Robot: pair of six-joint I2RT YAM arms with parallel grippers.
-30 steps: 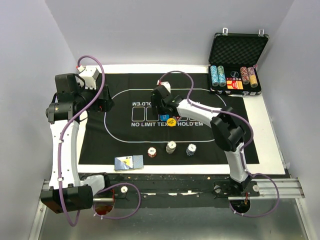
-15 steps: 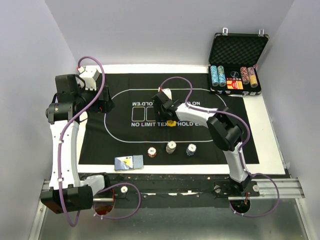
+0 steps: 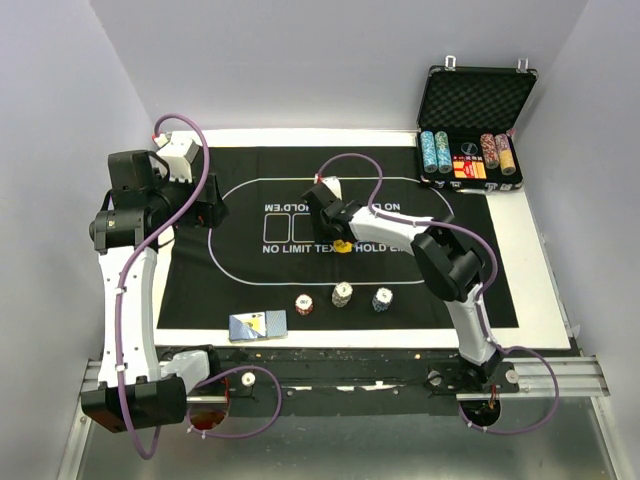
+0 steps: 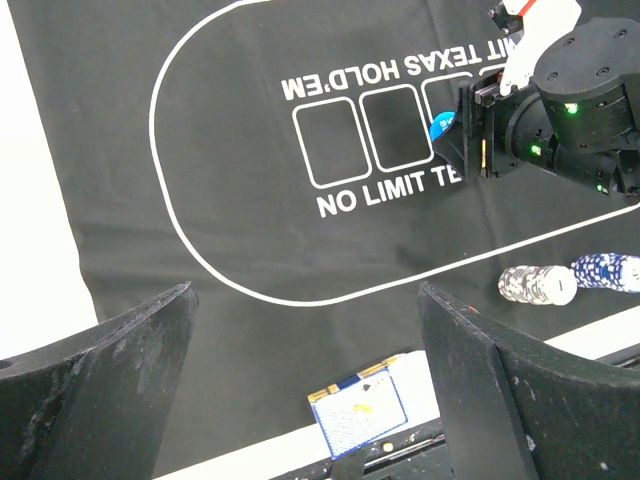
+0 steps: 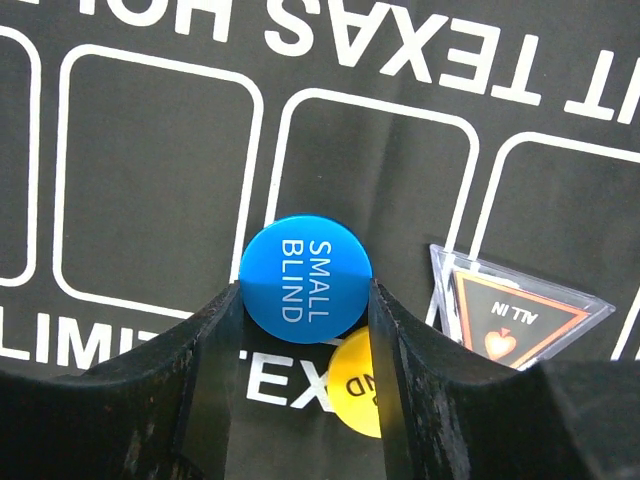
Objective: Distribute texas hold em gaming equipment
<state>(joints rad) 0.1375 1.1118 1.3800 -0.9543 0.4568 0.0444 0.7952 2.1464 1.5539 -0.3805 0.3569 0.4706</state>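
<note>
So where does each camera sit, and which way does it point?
Top external: fixed above and behind the bases, looking down on the mat and case; left arm and right arm show.
Left wrist: on the left arm, looking across the mat at the right gripper; the open left gripper, its fingers framing the bottom.
Right wrist: close over the mat, fingers closed on the blue button.
Shared: top and left wrist both show the card deck.
</note>
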